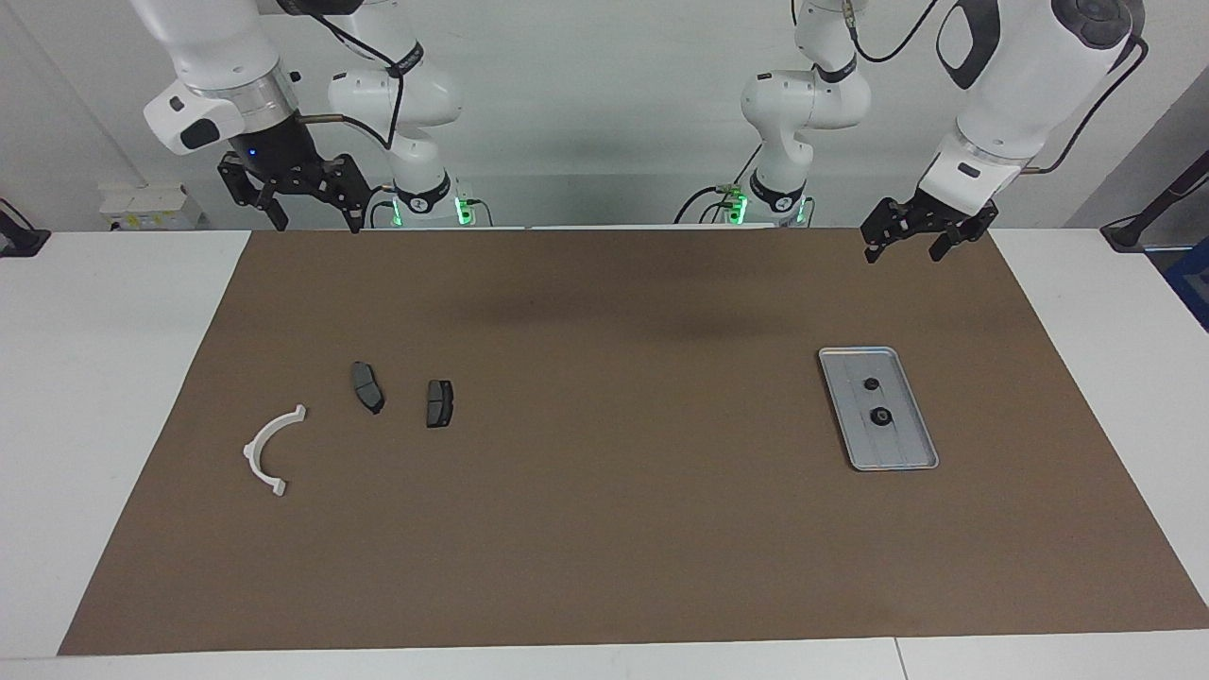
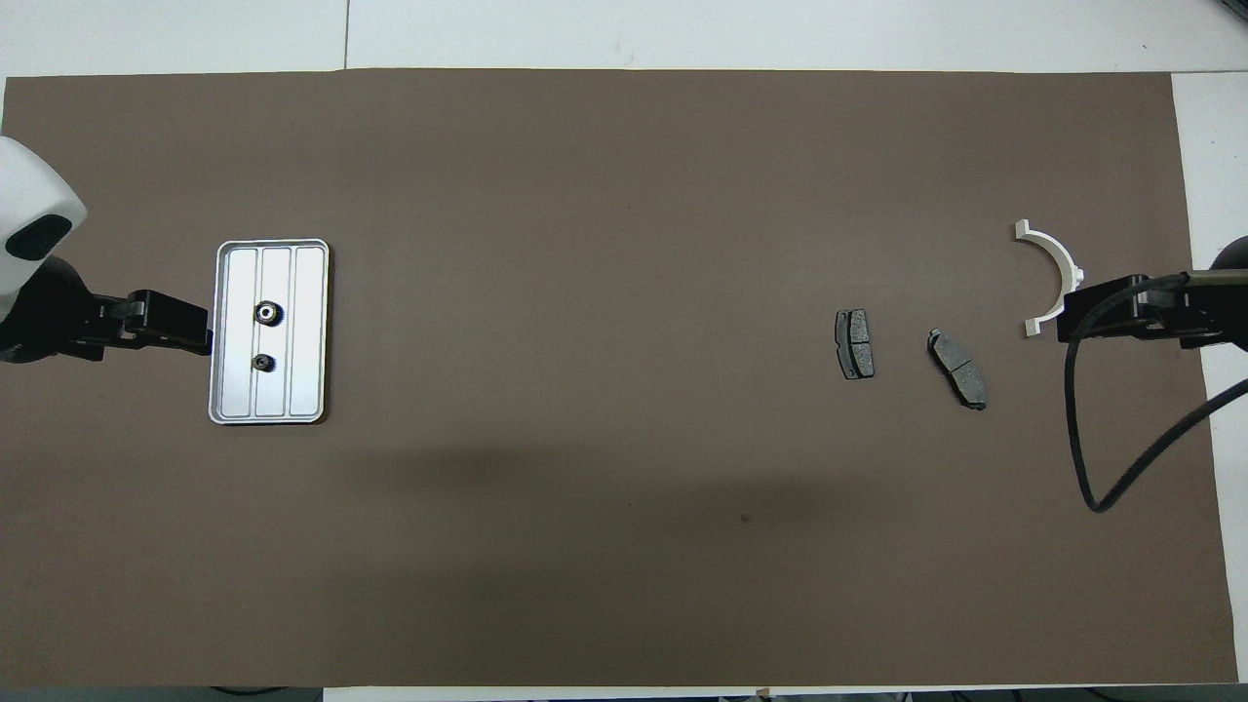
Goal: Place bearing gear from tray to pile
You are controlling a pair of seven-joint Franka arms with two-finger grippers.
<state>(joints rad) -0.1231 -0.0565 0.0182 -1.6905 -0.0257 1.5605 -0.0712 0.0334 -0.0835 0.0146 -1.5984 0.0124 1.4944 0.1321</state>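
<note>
Silver-grey and ribbed, the flat rectangular metal tray (image 1: 878,408) lies on the brown mat (image 1: 604,529) toward the left arm's end of the table. On its floor sit two small dark round toothed bearing gears. The larger gear (image 1: 880,416) sits near the tray's middle, and the smaller gear (image 1: 871,383) is at about twelve o'clock from it in the facing view, nearer to the robots. Both lie flat with the bore facing up, so neither has a long axis to speak of. The tray's own long axis runs away from the robots, slightly skewed.

The pile (image 1: 359,416) lies well apart, toward the right arm's end: a white semicircular plastic bracket (image 1: 271,450) and two dark grey brake-pad-shaped pieces (image 1: 366,386) (image 1: 439,403). From the bracket, the pads sit at roughly two o'clock in the facing view.

The left gripper (image 1: 914,241) hangs in the air with its fingers spread and nothing between them, over the mat right beside the tray, at about nine o'clock from it in the overhead view. The right gripper (image 1: 304,206) waits, also released and empty, over the mat's edge at its own end.

My judgement is that nothing has been picked yet, and the left arm is the natural one to reach. A clean pick likely means descending straight over one gear, closing across its round rim, and keeping the fingertips off the tray's raised ribs and off the neighbouring gear.
</note>
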